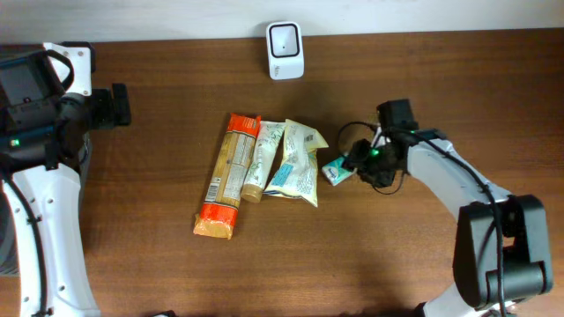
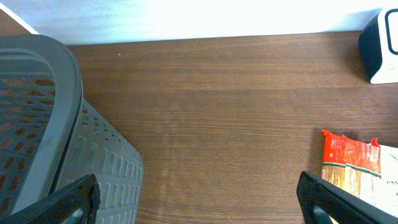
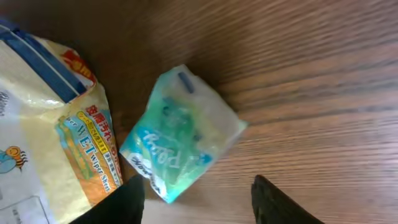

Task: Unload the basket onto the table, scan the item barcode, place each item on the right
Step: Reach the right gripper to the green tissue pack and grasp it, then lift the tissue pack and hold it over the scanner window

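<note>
1. Teal packet (image 1: 336, 172) (image 3: 180, 143) lies flat on the surface (image 1: 458, 88), just ahead of my right hand (image 1: 359, 164) (image 3: 199, 205), with its near corner reaching in between my two fingers (image 3: 283, 202).
2. My right hand is closing: the fingers stand apart on either side of that corner. Bare wood shows between the packet and one finger, so nothing is clamped.
3. A yellow bag (image 1: 298, 163) (image 3: 50, 124) sits just beyond the packet from this hand, its edge touching or nearly touching the packet.
4. Past the bag, farther from my right hand, lie a pale tube (image 1: 262, 158) and an orange pack (image 1: 227, 176) (image 2: 351, 165), side by side.
5. A white scanner (image 1: 285, 50) (image 2: 379, 43) stands well apart from my right hand, near the surface's far edge.
6. My left hand (image 1: 119, 106) (image 2: 199, 208) is released, fingers spread wide and holding nothing, well away from the packet.
7. A grey basket (image 2: 50, 124) is right beside that hand's one finger. The orange pack's end shows near the other finger.
</note>
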You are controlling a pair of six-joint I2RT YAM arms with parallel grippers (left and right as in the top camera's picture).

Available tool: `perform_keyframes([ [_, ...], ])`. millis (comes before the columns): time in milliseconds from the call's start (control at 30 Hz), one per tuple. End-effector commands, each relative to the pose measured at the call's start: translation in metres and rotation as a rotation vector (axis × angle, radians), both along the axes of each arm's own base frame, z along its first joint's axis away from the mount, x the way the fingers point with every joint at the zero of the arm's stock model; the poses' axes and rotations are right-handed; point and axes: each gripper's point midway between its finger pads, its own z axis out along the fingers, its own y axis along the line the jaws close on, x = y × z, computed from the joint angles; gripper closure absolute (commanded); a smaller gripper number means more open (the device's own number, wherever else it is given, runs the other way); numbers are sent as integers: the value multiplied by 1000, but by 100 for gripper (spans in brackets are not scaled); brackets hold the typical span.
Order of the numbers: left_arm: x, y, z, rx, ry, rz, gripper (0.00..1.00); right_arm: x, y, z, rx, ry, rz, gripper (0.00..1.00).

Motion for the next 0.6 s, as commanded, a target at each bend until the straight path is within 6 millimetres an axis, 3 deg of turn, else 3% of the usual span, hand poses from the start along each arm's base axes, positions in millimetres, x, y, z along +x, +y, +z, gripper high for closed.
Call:
perform_keyframes([
  [0,0,-1,1,7,-2,-15,1,7,0,-6,-123,-25,-76,47],
  [133,0,-1,1,7,-2,-15,1,8,9,-31,-137,10,-75,54],
  [233,0,-1,1,7,-2,-15,1,11,10,-30,-140,-13,-48,86],
  [267,0,-1,1,7,-2,-15,1,12,13,-28,-129,-29,10,90],
  [333,0,-1,1,7,-2,-15,1,21,22,-12,-55,-133,269,96],
  [400,0,-1,1,7,-2,-15,1,27,20,-3,-43,-272,539,96],
  [500,0,-1,1,7,-2,-15,1,33,1,-7,-226,-447,961,96],
  [567,0,-1,1,8,-2,-15,1,34,-9,-10,-317,-468,1090,96],
])
